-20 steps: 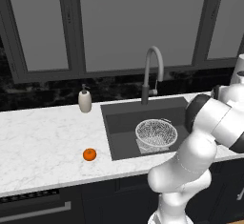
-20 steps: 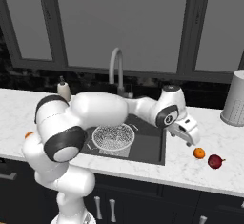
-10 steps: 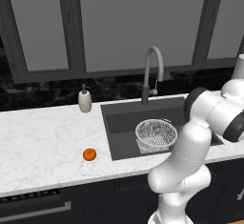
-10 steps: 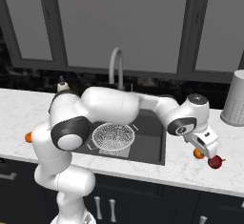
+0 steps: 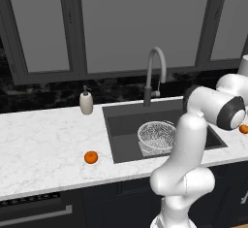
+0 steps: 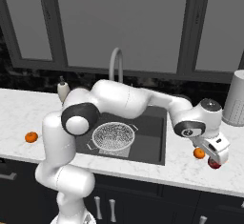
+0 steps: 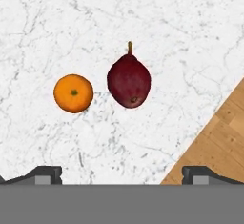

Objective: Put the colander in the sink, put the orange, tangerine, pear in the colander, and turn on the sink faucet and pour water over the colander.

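while the tool [image 7: 122, 174] hangs open, pear [image 7: 128, 81] beside orange fruit [image 7: 73, 93], counter edge [image 7: 205, 127] near

Below the end effector [image 7: 122, 175], its fingers spread wide, the pear [image 7: 128, 80] lies on bare marble worktop [image 7: 167, 37] with an orange fruit [image 7: 73, 93] just beside it, a narrow gap between them. The pear's other side is open stone up to the worktop edge. The colander [image 6: 113, 136] takes up the sink [image 6: 152, 137] middle.
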Controlling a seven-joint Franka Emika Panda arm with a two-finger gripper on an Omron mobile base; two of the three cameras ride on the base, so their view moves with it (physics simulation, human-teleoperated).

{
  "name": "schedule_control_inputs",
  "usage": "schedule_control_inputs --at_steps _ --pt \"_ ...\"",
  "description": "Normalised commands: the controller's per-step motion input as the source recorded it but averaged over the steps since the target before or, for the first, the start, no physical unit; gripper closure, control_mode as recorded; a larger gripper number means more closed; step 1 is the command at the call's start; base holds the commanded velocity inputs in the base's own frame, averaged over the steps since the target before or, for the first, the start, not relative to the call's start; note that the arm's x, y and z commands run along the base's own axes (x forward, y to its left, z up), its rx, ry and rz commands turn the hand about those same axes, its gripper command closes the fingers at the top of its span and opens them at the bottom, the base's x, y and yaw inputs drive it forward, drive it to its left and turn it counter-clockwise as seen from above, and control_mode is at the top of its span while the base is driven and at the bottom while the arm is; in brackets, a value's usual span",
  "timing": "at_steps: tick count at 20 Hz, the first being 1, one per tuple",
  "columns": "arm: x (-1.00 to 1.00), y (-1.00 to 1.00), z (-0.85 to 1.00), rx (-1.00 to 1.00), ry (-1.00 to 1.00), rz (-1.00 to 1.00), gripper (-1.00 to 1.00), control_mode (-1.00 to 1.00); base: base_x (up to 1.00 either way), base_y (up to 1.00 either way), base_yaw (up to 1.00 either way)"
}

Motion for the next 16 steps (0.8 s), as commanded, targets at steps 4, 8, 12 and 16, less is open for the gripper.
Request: schedule_control_inputs --at_steps 4,8,12,16 --pt "0.00 -0.31 -0.22 0.00 0.00 0.00 -1.00 -1.00 0.00 0.00 0.00" --pt "0.00 -0.07 -0.21 0.00 0.00 0.00 -1.00 -1.00 0.00 0.00 0.00" --pt "0.00 -0.08 -0.06 0.00 0.00 0.00 -1.00 -1.00 0.00 0.00 0.00" --pt "0.11 -0.02 -0.17 0.00 0.00 0.00 -1.00 -1.00 0.00 0.00 0.00"
